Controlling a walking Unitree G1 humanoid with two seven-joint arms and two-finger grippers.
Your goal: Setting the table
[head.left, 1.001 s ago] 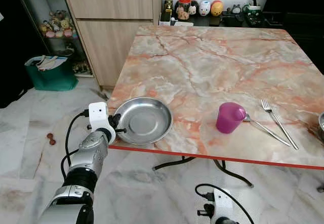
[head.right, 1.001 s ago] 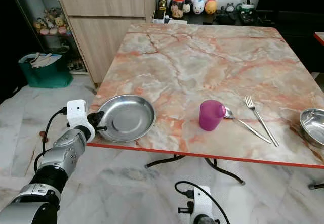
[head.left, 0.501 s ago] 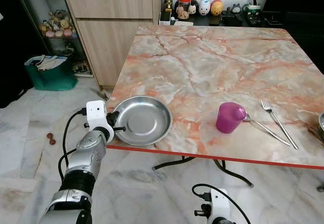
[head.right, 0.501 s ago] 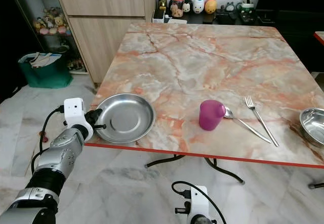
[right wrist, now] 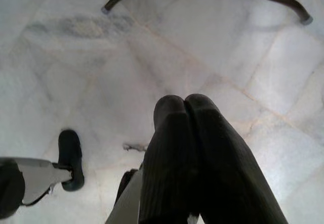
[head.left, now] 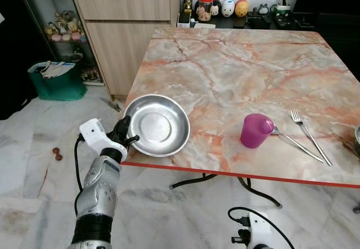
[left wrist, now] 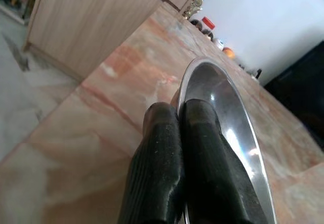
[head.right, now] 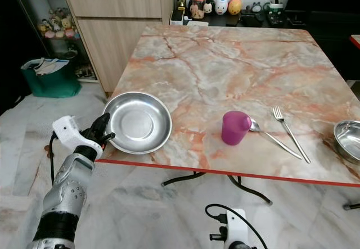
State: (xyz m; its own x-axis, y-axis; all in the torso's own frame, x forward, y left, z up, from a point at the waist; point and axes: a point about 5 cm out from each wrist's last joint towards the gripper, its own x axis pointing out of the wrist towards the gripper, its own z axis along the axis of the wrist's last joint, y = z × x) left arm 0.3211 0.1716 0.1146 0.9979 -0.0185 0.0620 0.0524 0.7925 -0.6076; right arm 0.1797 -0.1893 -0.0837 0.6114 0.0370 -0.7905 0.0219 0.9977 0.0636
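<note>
We see a pink-veined marble table (head.left: 236, 63) with a red edge. On it lie a steel plate (head.left: 156, 125) tilted at its near left corner, a purple cup (head.left: 255, 130), a spoon (head.left: 292, 142), a fork (head.left: 308, 135) and a steel bowl (head.right: 349, 139).

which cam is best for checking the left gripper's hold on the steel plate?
Left wrist view: the left gripper has its fingers shut on the steel plate rim, seen close. The eye views show the whole tilted plate at the table corner, grip small.

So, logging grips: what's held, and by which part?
The left gripper pinches the steel plate by its near-left rim. The right gripper holds nothing.
</note>
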